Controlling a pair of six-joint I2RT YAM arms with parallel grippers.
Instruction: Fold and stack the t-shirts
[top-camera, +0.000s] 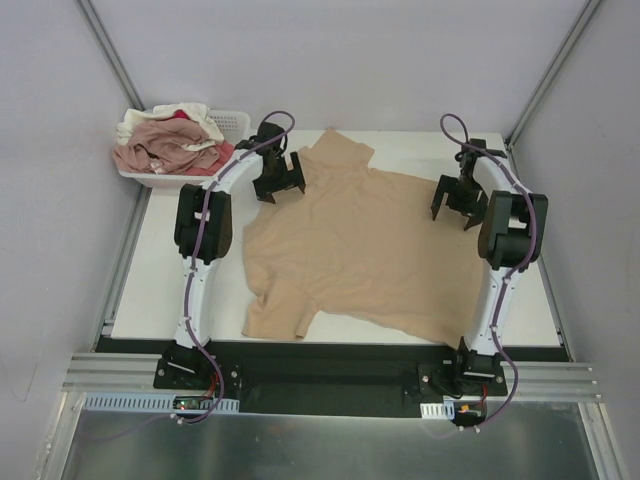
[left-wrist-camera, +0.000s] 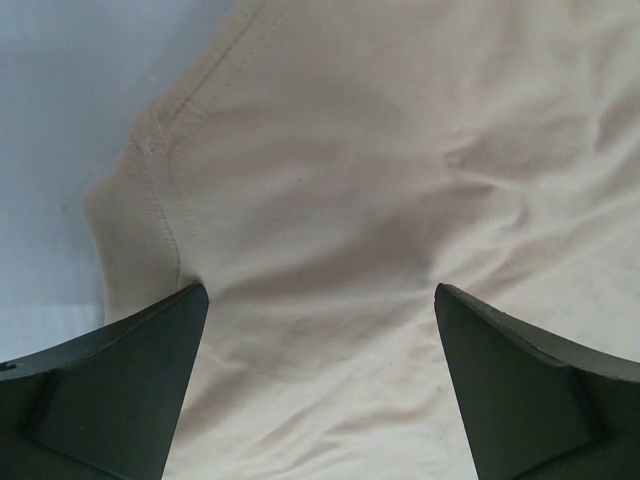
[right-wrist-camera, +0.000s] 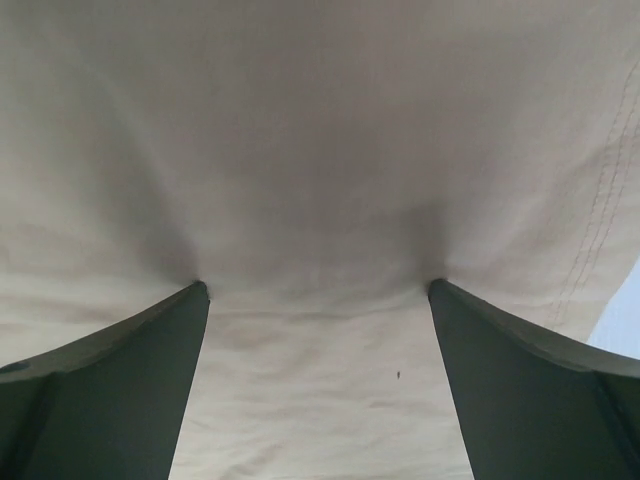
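Note:
A tan-beige t-shirt lies spread and wrinkled on the white table. My left gripper is open, its fingers pressing down on the shirt's far left part; the left wrist view shows a stitched sleeve hem between the spread fingers. My right gripper is open over the shirt's right edge; the right wrist view shows tan cloth with the fingertips touching it. Pink, cream and red shirts are heaped in a basket.
A white lattice basket stands at the table's far left corner, just left of my left gripper. Grey walls and metal posts enclose the table. A dark base rail runs along the near edge.

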